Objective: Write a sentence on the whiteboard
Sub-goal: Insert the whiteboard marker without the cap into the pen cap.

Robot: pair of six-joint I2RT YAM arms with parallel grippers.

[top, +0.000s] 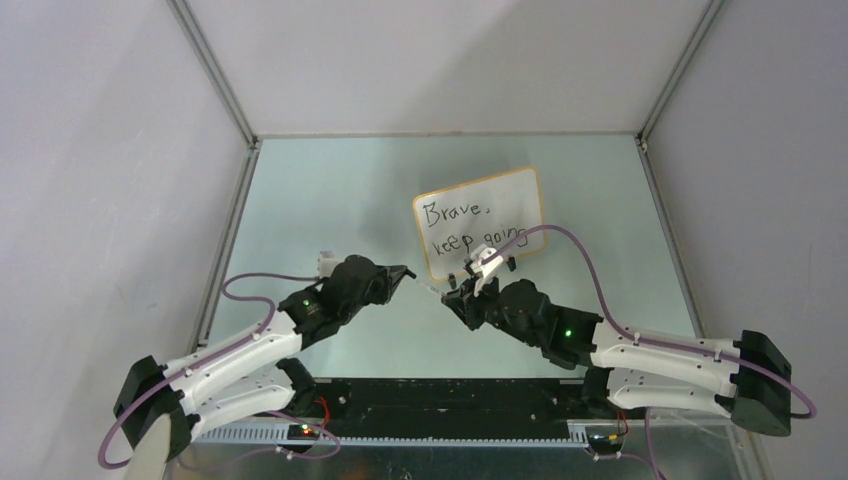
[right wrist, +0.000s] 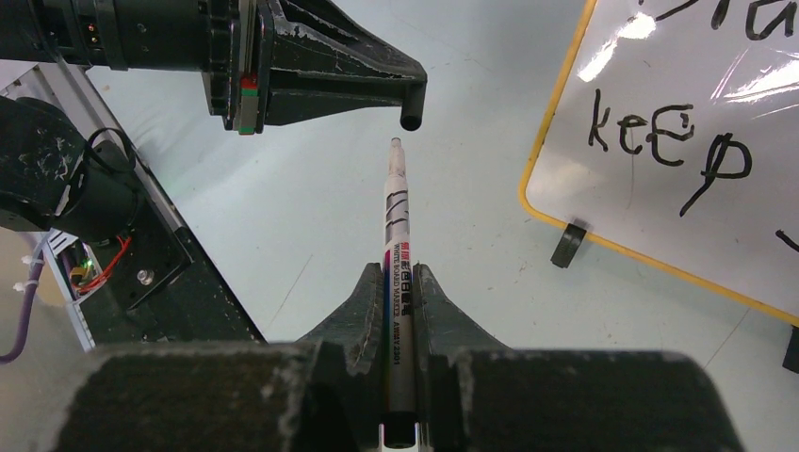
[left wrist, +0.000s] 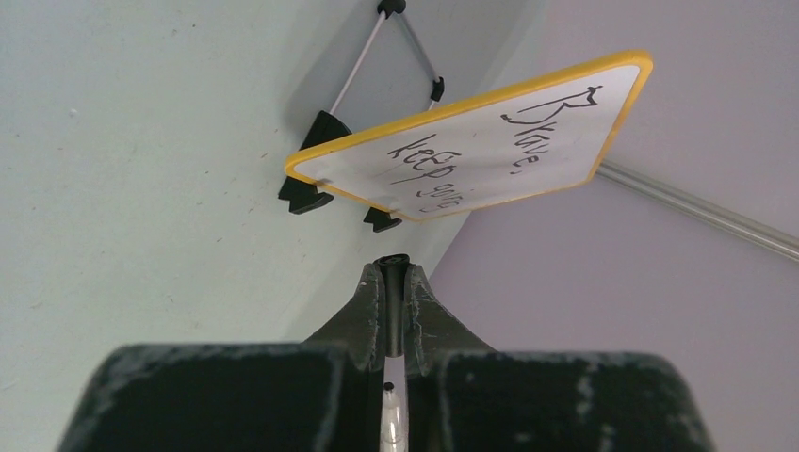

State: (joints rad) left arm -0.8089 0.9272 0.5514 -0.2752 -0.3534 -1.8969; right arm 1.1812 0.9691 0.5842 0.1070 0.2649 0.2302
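The right gripper (right wrist: 399, 275) was clamped narrow on the marker (right wrist: 396, 212), whose long axis ran straight up the middle of the right wrist view, bare tip uppermost. Just above that tip, not quite touching, hung the left gripper (right wrist: 411, 111), pinched shut on a small black piece, apparently the cap (left wrist: 391, 265). Tip and cap lay nearly in line, so capping looked like the coming move, a short closing along that axis. The whiteboard (top: 512, 192) stood at centre right of the overhead view, beyond both grippers, bearing the sentence (top: 453, 213) "Brave, keep going" in two lines. Nothing stood between tip and cap. The board's black foot (right wrist: 568, 245) sat off to the right.
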